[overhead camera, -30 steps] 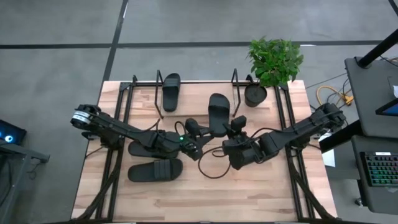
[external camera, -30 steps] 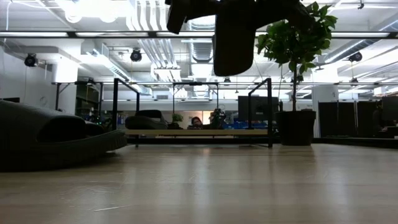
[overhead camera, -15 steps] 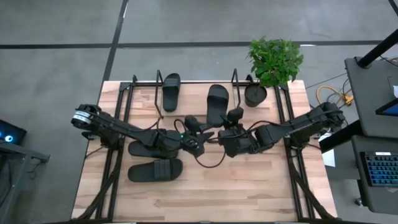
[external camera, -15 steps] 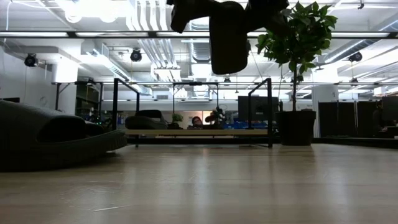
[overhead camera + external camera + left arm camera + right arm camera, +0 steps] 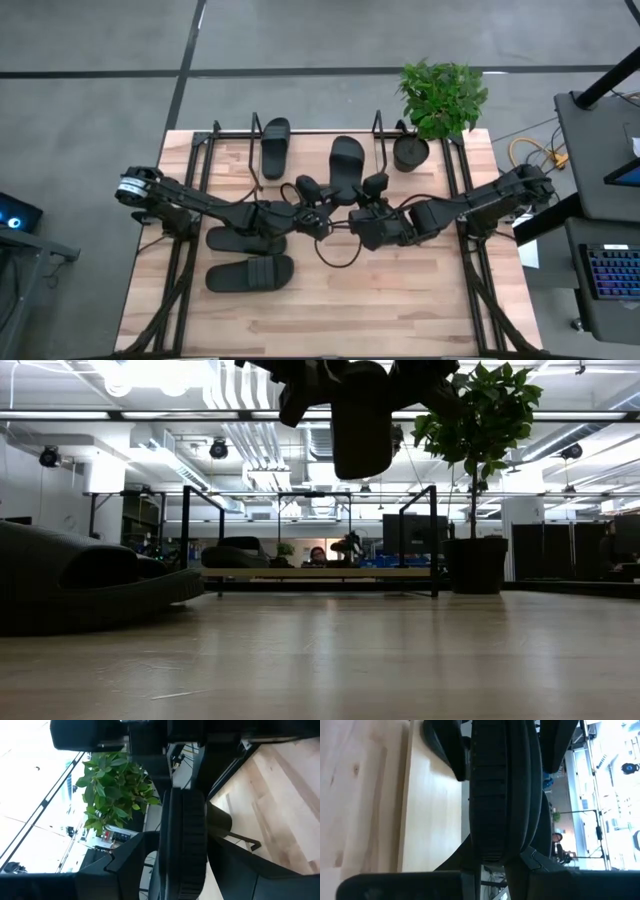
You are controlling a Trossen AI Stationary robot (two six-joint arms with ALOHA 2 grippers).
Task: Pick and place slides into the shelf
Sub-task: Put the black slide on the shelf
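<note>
The two slides nearest the front edge, one (image 5: 250, 273) lying flat and another (image 5: 232, 240) partly under the left arm, aren't in play yet, so the job right now is the one up in the air. Both grippers meet at mid-table on that lifted slide (image 5: 345, 170): the left gripper (image 5: 312, 192) is still part open at one side of its heel end and the right gripper (image 5: 372, 189) is clamped on the other, fingers closed against the sole in the right wrist view. To do this bit well I'd keep the two arms moving together so the slide doesn't twist between them, carry it toe-first over the front rail, keep it level, and only let go once the sole sits on the board. It's hanging well above the table in the low view (image 5: 361, 420), so there's a fair drop to manage. The slide itself is plain black, oblong sole, wide ribbed strap (image 5: 492, 790). Behind it is the shelf (image 5: 300, 150), thin black wire with a pale wood base, with one slide (image 5: 275, 146) already parked on its left part, and a potted plant (image 5: 440, 100) just off its right end.
</note>
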